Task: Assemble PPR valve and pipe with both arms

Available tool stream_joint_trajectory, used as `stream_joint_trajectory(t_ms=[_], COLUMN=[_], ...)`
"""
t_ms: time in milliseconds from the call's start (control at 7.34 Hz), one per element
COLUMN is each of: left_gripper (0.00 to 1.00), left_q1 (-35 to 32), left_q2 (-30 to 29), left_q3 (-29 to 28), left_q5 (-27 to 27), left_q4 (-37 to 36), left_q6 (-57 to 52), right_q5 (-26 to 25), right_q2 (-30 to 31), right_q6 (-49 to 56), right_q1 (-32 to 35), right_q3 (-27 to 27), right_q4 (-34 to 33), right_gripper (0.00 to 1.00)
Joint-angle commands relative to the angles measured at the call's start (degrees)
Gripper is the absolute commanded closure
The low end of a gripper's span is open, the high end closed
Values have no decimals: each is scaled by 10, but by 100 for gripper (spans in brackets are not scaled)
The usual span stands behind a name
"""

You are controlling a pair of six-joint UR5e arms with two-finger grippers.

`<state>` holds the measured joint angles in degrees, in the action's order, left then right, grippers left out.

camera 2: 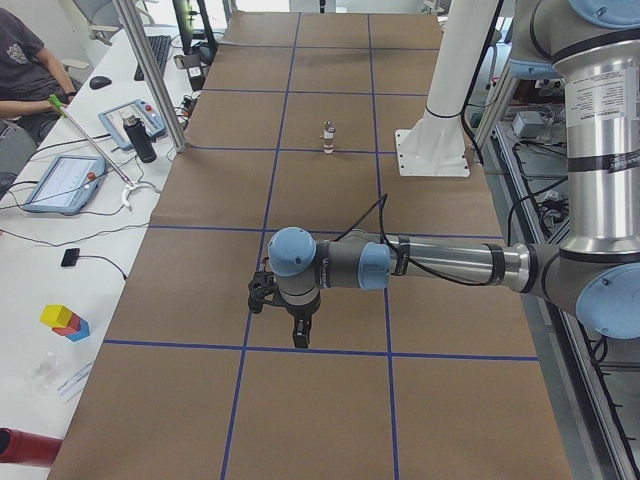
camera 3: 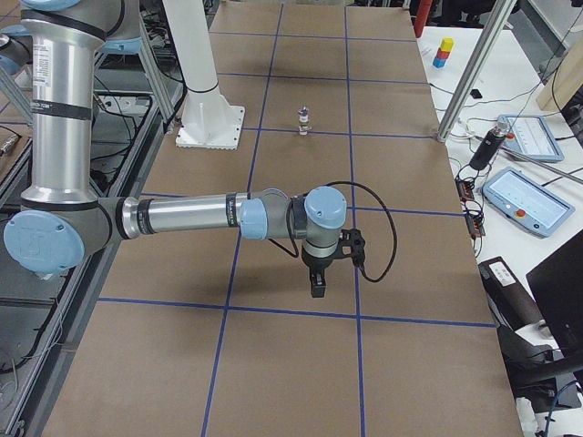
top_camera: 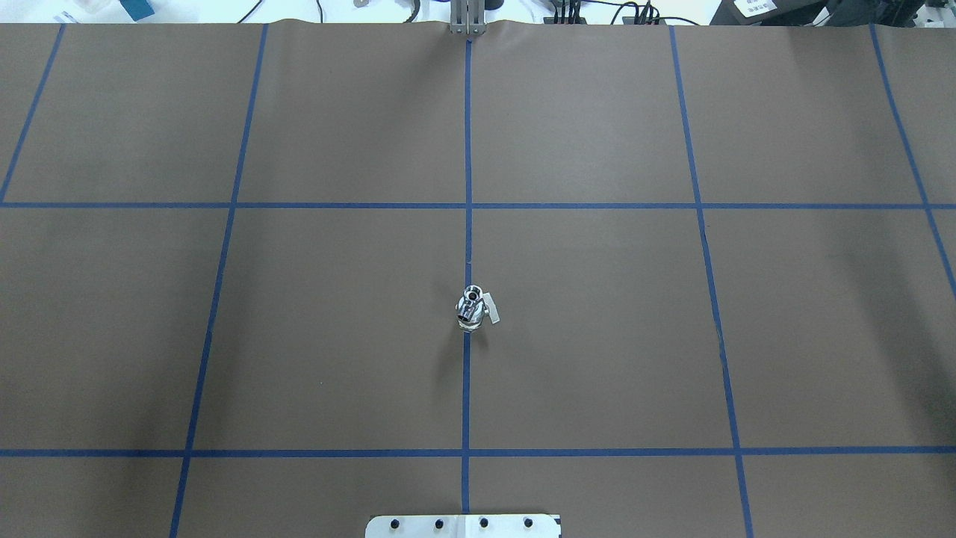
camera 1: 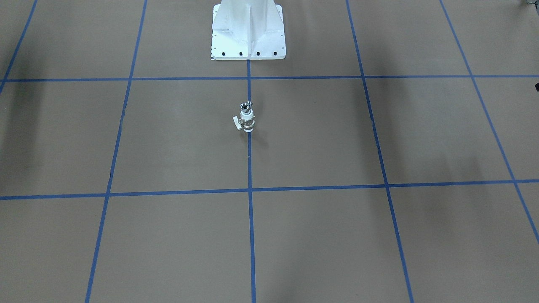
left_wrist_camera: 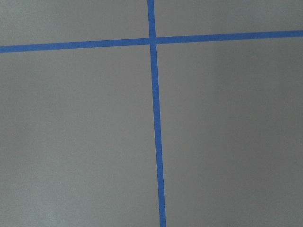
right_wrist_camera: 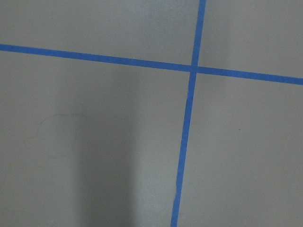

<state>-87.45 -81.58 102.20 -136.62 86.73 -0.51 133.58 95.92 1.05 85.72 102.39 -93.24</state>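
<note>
The PPR valve [camera 1: 247, 121] stands upright on the centre tape line of the brown table, its white ends and small side handle [top_camera: 491, 308] showing. The shiny pipe [camera 1: 245, 106] sits on the valve's top end, crown end up. The pair also shows far off as the valve [camera 2: 328, 138] and the valve [camera 3: 303, 121]. My left gripper [camera 2: 300, 335] hangs above the table near its left end, far from the valve. My right gripper [camera 3: 317, 287] hangs near the right end, equally far away. Neither shows in the overhead or front views, so I cannot tell whether they are open or shut. Both wrist views show only table and tape.
The white pedestal base [camera 1: 248, 38] stands just behind the valve on the robot's side. Blue tape [top_camera: 467, 187] divides the table into squares. A person [camera 2: 25, 70] sits at a side desk with tablets [camera 2: 65, 182], a dark bottle [camera 2: 145, 142] and coloured blocks [camera 2: 64, 322].
</note>
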Motion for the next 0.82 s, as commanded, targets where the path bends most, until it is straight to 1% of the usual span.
stream_joint_trajectory(t_ms=[0, 681], left_gripper=[0, 0], left_q1=[-4, -4], left_q2=[0, -7], left_q3=[1, -7], left_q5=[3, 10], left_q4=[13, 20], left_q6=[-12, -2], right_q5=[-6, -6], right_q2=[1, -1], right_q6=[0, 0], right_q1=[0, 0], right_q3=[0, 1], right_q4=[-1, 1], right_gripper=[0, 0])
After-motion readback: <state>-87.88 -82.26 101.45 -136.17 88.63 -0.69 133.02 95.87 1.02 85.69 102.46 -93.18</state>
